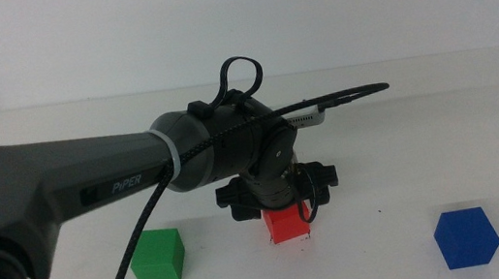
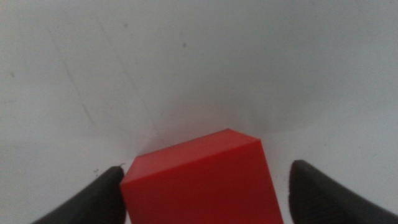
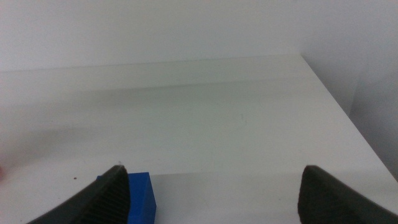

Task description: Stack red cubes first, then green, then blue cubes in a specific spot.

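Left gripper (image 2: pixel 202 193) spread around 1 red cube (image 1: pixel 288 223); 1 green cube (image 1: pixel 159 257), 1 blue cube (image 1: pixel 466 236); right gripper (image 3: pixel 211 196) open.

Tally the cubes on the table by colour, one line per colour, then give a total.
Red cube: 1, between the left gripper's open fingers
Green cube: 1
Blue cube: 1
Total: 3

The left arm reaches in over the table, its wrist bent down, and the left gripper (image 1: pixel 285 215) stands directly over the red cube (image 1: pixel 288 223), jaws spread to either side of it. The right gripper (image 3: pixel 211 199) waits with jaws wide apart.
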`<state>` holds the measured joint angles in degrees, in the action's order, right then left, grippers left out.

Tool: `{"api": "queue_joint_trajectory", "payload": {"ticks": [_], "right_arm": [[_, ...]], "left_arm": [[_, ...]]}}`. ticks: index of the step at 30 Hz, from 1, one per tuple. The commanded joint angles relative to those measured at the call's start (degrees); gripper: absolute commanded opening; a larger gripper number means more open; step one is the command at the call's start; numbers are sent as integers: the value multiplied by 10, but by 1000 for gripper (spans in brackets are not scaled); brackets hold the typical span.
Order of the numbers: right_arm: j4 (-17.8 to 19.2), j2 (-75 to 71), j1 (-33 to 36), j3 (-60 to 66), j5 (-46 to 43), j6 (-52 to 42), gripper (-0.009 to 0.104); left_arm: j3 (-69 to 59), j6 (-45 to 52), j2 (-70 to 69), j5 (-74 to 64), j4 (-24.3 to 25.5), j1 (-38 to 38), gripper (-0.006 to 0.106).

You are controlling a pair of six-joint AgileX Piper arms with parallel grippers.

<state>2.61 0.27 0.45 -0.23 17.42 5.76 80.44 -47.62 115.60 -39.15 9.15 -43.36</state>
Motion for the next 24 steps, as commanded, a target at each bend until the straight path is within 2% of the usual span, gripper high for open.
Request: {"api": "queue_joint_trajectory", "payload": {"ticks": [1,3,5,9,12,15,17,20,22,24], "right_arm": [[2,-3,-5,2,-8,-2,93],[2,-3,-5,2,-8,-2,93],[2,-3,-5,2,-8,-2,93],[2,-3,-5,2,-8,-2,93],[2,-3,-5,2,-8,-2,93],[2,-3,-5,2,-8,-2,93],[2,-3,-5,2,-8,-2,93],[2,-3,-5,2,-8,-2,93],[2,-3,-5,2,-8,-2,93],[2,-3,-5,2,-8,-2,93]], "left_arm": [[-3,3,0,6,-4,0,91],[-1,5,-18,-19,-22,0,94],[3,11,-68,-61,-14,0,94],[1,42,-180,-195,94,1,94],[-26,67,-239,-265,120,29,94],[-91,139,-281,-239,77,92,94],[-139,199,-291,-198,7,139,94],[-192,275,-284,-132,-72,191,94],[-212,310,-272,-98,-98,208,94],[-221,318,-257,-81,-102,215,94]]}}
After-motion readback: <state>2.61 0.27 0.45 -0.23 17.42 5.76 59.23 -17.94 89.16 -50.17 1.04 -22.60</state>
